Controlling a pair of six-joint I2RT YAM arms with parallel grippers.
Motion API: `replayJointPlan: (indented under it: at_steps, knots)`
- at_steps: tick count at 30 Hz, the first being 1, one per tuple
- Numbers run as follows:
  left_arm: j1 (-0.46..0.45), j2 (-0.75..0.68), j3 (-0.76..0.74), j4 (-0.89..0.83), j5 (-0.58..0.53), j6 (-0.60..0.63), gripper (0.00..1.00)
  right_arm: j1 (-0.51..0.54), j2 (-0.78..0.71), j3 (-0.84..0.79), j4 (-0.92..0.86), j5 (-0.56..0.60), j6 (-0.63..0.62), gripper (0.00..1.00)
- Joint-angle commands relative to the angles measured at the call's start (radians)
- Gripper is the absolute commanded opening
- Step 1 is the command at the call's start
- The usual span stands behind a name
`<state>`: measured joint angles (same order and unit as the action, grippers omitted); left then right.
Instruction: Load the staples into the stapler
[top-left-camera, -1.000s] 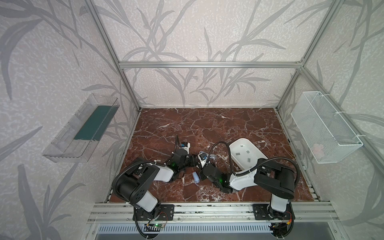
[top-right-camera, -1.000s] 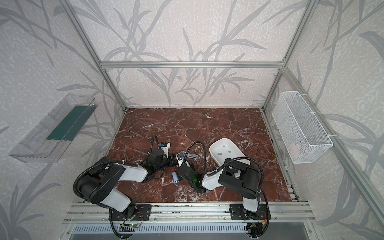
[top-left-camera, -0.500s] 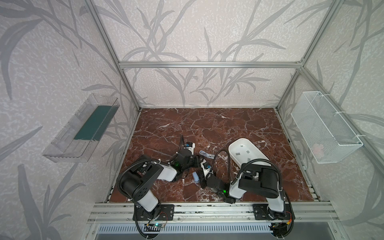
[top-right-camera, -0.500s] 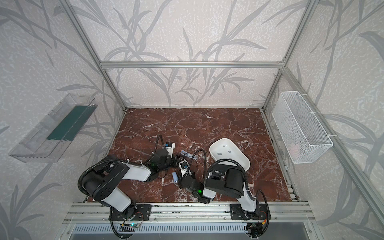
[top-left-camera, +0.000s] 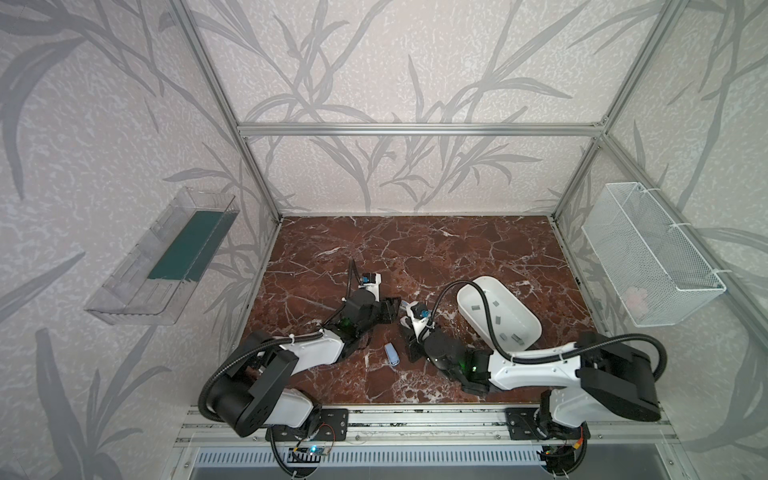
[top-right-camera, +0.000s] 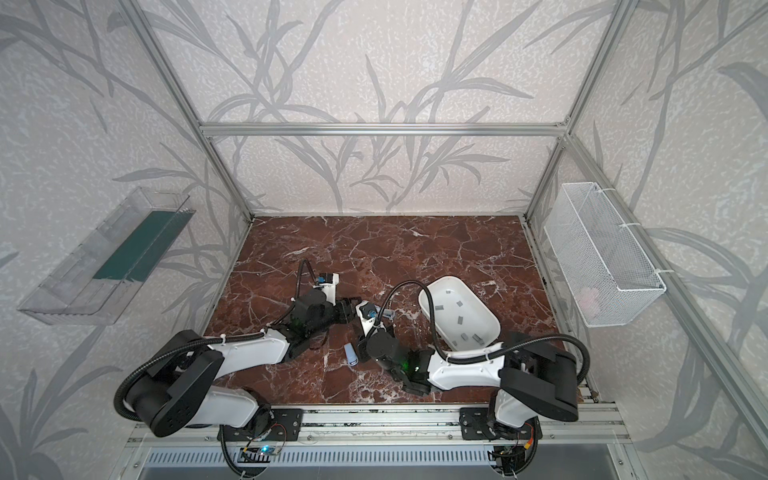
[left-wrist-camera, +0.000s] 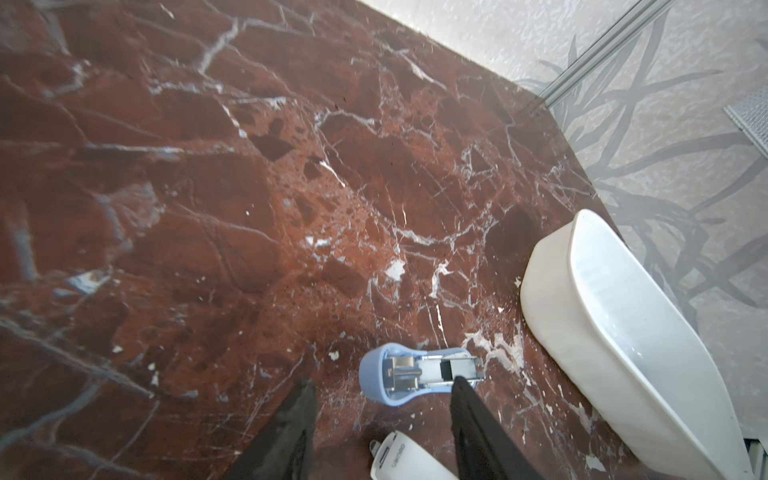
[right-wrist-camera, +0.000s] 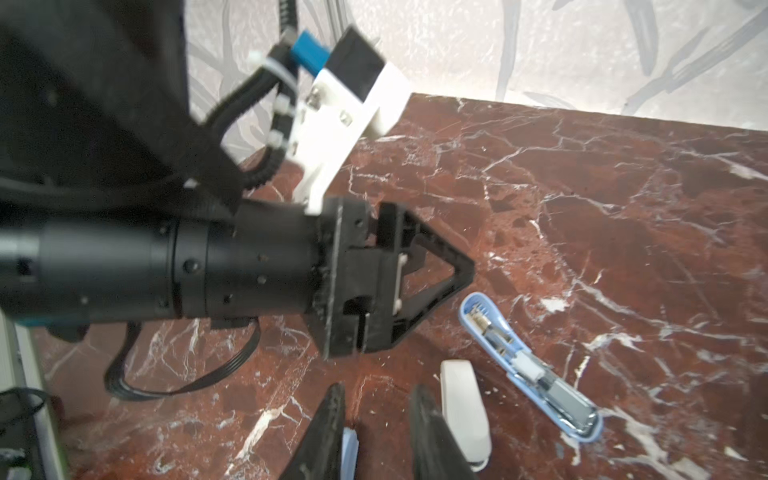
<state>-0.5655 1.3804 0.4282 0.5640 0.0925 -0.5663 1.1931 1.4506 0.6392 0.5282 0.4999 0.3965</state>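
Note:
The stapler lies opened on the marble, a light-blue half with its metal magazine facing up. A white lettered piece lies beside it. My left gripper is open just short of the blue half, one fingertip at the magazine's end. My right gripper is open and holds nothing. It points at the left gripper from the near side. The staples are several grey strips lying in the white tray. In both top views the grippers hide most of the stapler.
A small light-blue piece lies on the marble beside my right gripper's finger. The white tray stands right of both grippers. A clear bin hangs on the left wall and a wire basket on the right wall.
The right arm folded its elbow in toward the middle, then swung it back out to the right, with its gripper staying near the stapler. The left arm's elbow has swung out to the left and its gripper has risen a little; the small blue piece has hardly moved.

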Motion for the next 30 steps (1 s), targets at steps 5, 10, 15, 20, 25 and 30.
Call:
replayJointPlan:
  at_steps: [5, 10, 15, 20, 25, 30]
  knots:
    - [0.004, -0.031, 0.029, -0.055, -0.026, 0.031, 0.55, -0.145, 0.025, -0.019, -0.211, -0.088, 0.068, 0.3]
    - [0.012, -0.005, 0.039, -0.032, -0.027, 0.027, 0.55, -0.162, 0.115, 0.024, -0.227, -0.113, 0.087, 0.32]
    - [0.021, 0.081, 0.086, 0.006, 0.009, 0.005, 0.56, -0.261, 0.154, 0.012, -0.18, -0.151, 0.073, 0.36]
    - [0.023, 0.192, 0.136, 0.035, 0.049, -0.03, 0.6, -0.289, 0.201, 0.012, -0.12, -0.166, -0.023, 0.45]
    - [0.023, 0.28, 0.169, 0.088, 0.09, -0.067, 0.61, -0.336, 0.251, 0.01, -0.058, -0.217, 0.032, 0.43]
    - [0.023, 0.334, 0.197, 0.106, 0.116, -0.088, 0.61, -0.34, 0.291, 0.01, -0.03, -0.205, 0.062, 0.4]
